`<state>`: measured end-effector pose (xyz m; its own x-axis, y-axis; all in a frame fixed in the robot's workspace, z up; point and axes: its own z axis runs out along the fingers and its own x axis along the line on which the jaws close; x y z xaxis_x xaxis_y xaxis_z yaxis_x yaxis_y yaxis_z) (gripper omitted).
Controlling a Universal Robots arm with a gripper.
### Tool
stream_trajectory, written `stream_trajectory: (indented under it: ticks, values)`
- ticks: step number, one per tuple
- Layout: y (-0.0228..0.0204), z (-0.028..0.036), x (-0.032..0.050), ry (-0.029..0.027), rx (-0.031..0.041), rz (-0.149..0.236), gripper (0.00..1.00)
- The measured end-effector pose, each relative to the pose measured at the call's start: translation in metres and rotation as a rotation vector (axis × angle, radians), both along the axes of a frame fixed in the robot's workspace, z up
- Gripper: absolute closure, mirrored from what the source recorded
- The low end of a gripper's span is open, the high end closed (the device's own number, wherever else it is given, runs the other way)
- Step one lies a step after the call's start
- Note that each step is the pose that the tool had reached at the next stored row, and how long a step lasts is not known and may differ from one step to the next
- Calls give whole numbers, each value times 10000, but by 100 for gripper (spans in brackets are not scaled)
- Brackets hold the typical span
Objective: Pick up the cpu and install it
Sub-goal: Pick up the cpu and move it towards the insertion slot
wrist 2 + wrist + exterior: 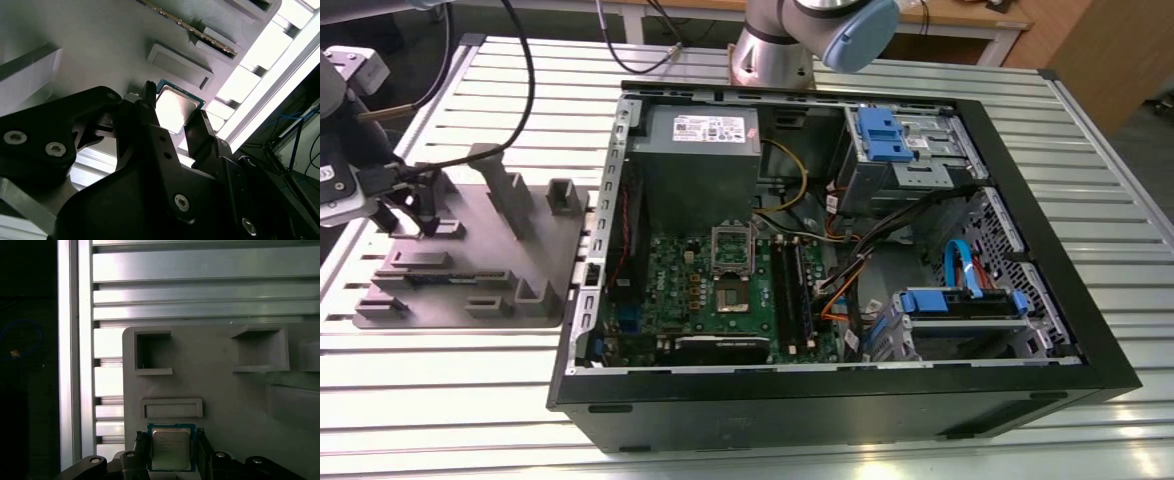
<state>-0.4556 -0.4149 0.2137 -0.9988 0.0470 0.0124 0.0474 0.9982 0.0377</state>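
- At the exterior view's left, a grey tray [447, 288] sits on the slatted counter [520, 80].
- Over it, jaws clench the cpu [171, 450] by opposite edges.

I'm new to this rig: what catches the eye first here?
The open computer case dominates the exterior view, its green motherboard exposed, on a slatted metal table. In the first wrist view, the shiny cpu is held over a grey fixture plate between the gripper's fingers.
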Motion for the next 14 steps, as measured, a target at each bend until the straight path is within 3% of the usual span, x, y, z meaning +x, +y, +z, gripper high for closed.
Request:
stream_trajectory:
  ticks: [14]
  values:
    - [0, 67, 0, 1, 0, 0, 53]
